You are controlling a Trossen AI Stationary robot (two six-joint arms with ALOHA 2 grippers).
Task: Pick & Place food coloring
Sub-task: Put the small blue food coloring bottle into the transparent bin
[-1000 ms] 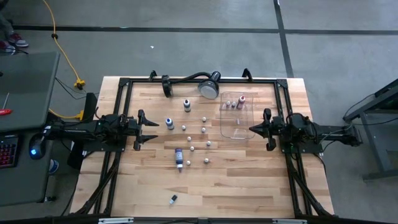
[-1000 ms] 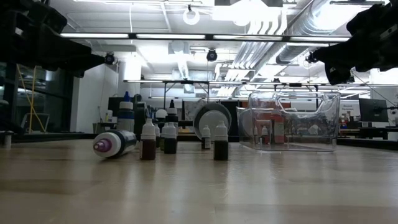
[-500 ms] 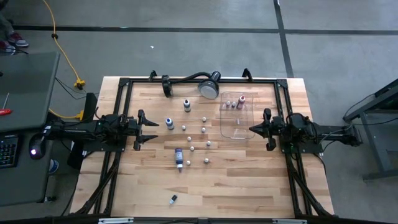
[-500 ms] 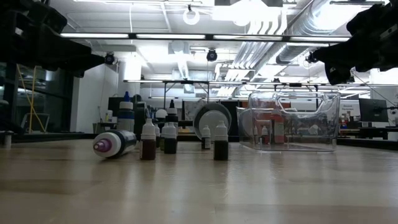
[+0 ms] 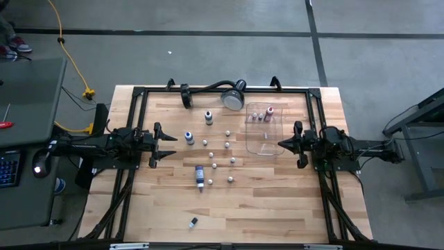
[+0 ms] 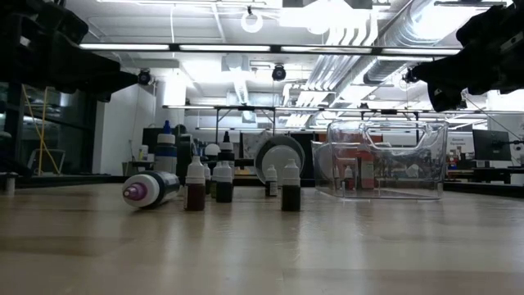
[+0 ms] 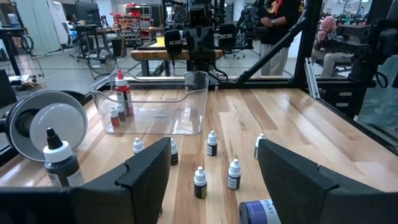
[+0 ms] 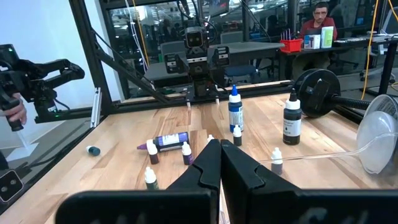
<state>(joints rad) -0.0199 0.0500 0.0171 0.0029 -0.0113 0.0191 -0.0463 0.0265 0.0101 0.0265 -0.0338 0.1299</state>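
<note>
High view: the left gripper (image 5: pixel 168 146) sits at the left-centre of the frame, above the wooden table (image 5: pixel 270 201), with its fingers spread and nothing between them. The right gripper (image 5: pixel 281 144) sits at the right-centre, fingers pressed together, holding nothing, its tip at the right edge of the clear tray (image 5: pixel 263 132).

The food coloring bottles (image 5: pixel 214 166) are scattered across the centre of the frame, between the two grippers. Most stand upright, showing white caps. One larger bottle (image 5: pixel 200 176) lies on its side below centre. One small bottle (image 5: pixel 193 222) lies apart in the lower centre. Several bottles (image 5: pixel 261 114) stand inside the tray at its upper end.

A silver lamp head (image 5: pixel 234 98) on a black gooseneck lies at the upper centre, left of the tray.

Low view: the upright bottles (image 6: pixel 195 184) group left of centre; the tray (image 6: pixel 385 160) stands at right.
</note>
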